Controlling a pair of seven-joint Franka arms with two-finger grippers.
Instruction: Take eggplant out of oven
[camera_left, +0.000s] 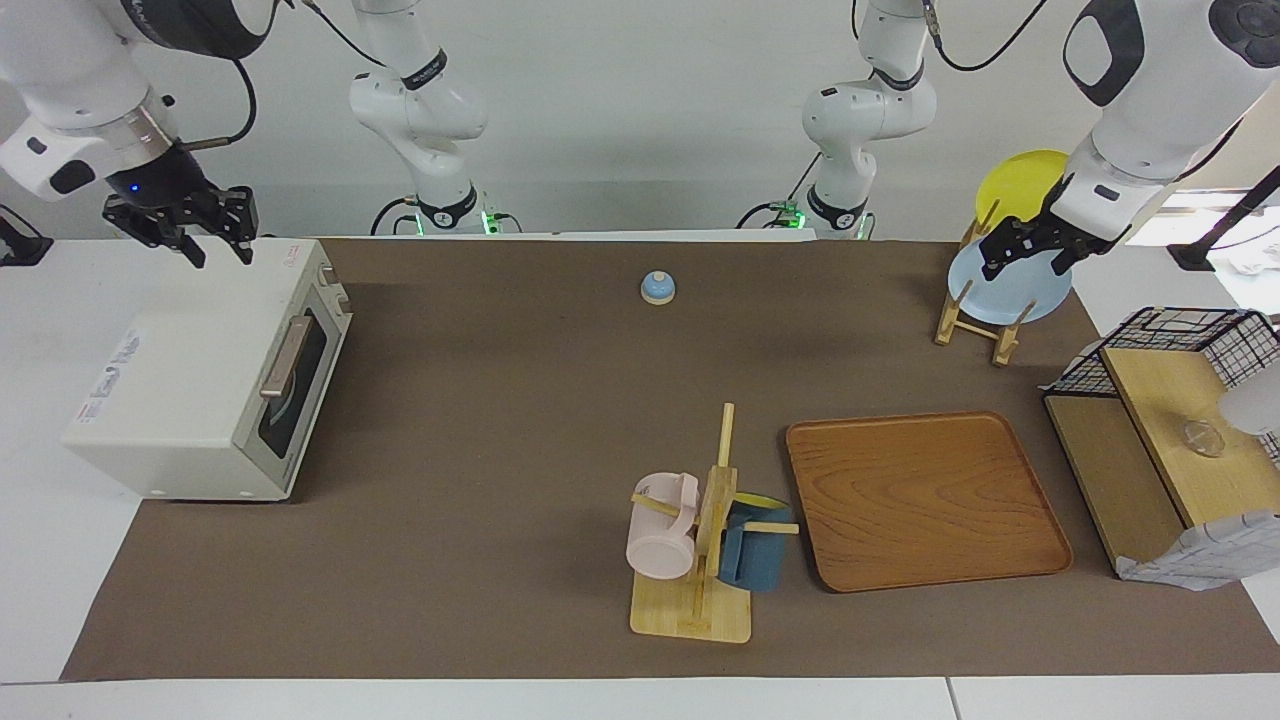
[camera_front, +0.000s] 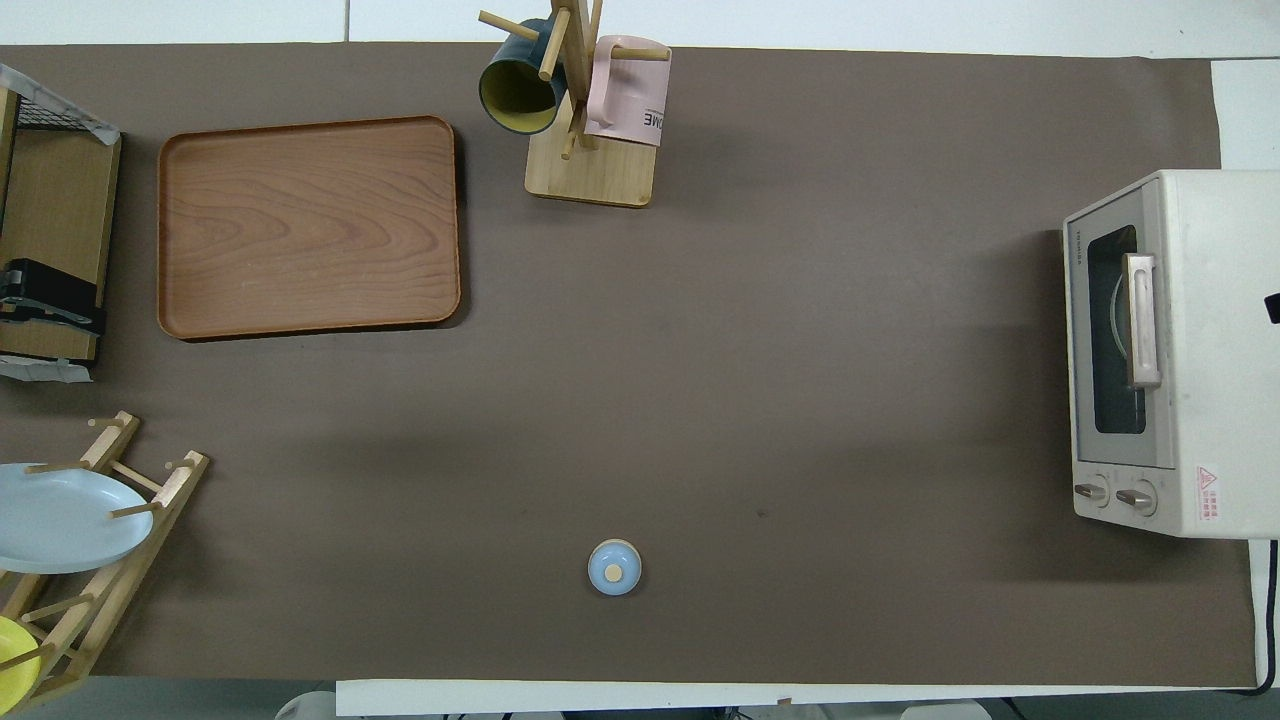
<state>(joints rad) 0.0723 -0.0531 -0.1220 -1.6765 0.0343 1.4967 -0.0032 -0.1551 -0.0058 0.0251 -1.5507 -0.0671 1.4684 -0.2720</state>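
Note:
The cream-white oven (camera_left: 190, 390) stands at the right arm's end of the table and also shows in the overhead view (camera_front: 1190, 350). Its dark glass door is closed, with the copper-pink handle (camera_left: 285, 357) across it. The eggplant is hidden; I cannot see it through the glass. My right gripper (camera_left: 222, 258) is open and empty, up in the air over the oven's top edge nearest the robots. My left gripper (camera_left: 1025, 268) is open and empty, high up by the wooden shelf, beside the plate rack (camera_left: 985, 300) at the left arm's end.
A small blue bell (camera_left: 657, 288) sits mid-table near the robots. A wooden tray (camera_left: 925, 500) and a mug tree (camera_left: 700, 540) with a pink and a blue mug stand farther out. A black wire basket (camera_left: 1170, 340) and wooden shelf are beside the tray.

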